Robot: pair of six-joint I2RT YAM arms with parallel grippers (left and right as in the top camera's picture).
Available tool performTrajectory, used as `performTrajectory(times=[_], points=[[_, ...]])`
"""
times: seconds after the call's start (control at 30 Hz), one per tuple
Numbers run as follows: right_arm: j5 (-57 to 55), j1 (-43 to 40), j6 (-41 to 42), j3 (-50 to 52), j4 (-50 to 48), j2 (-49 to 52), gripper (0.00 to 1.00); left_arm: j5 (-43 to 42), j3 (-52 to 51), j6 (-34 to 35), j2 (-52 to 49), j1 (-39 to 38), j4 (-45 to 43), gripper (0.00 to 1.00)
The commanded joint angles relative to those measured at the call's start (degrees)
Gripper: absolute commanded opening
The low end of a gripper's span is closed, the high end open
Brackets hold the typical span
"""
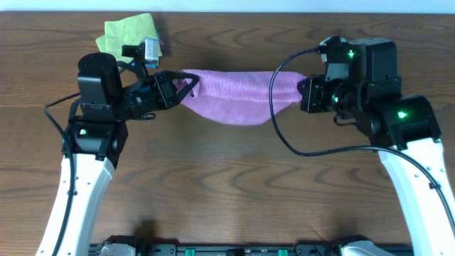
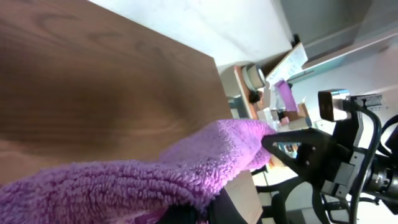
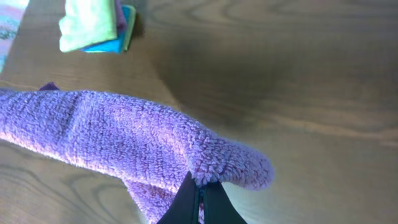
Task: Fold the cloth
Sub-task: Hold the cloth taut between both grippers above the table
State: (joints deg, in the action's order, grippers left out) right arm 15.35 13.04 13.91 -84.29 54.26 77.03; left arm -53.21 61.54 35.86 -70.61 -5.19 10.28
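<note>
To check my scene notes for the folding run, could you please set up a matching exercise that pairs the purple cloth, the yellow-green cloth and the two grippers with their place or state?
Things:
1. purple cloth
2. yellow-green cloth
3. left gripper
4. right gripper

Places or states:
A. shut on the purple cloth's end away from the yellow-green cloth
B. stretched between the two grippers
C. lying folded at the far edge of the table
D. shut on the purple cloth's end nearest the yellow-green cloth

Pairs: 1-B, 2-C, 3-D, 4-A
</note>
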Motion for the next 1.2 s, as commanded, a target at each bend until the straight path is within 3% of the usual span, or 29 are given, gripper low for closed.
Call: performTrajectory(times=[0.0, 0.37, 0.63, 0.87, 1.17], points=[[0.3, 0.5, -0.7, -0.7, 1.0, -0.4, 0.01, -0.3, 0.8, 0.8, 0.3, -0.1, 1.6, 0.06], [0.2, 2.0, -2.5, -0.7, 16.2, -0.6, 0.01, -0.5, 0.8, -8.9, 2.9, -0.1, 19.6, 0.06], [-2.2, 3.9, -2.6, -0.7, 22.1, -0.8, 0.01, 2.1, 0.8, -9.0, 6.0, -0.7, 31.3, 0.06], [-4.5, 3.9, -2.1, -0.7, 17.5, 1.0, 0.01, 10.4, 0.4, -6.7, 5.7, -3.5, 31.5, 0.06], [-4.4, 3.9, -2.1, -0.7, 14.2, 7.0, 0.01, 13.4, -0.7, -6.5, 1.9, -4.0, 29.3, 0.06]])
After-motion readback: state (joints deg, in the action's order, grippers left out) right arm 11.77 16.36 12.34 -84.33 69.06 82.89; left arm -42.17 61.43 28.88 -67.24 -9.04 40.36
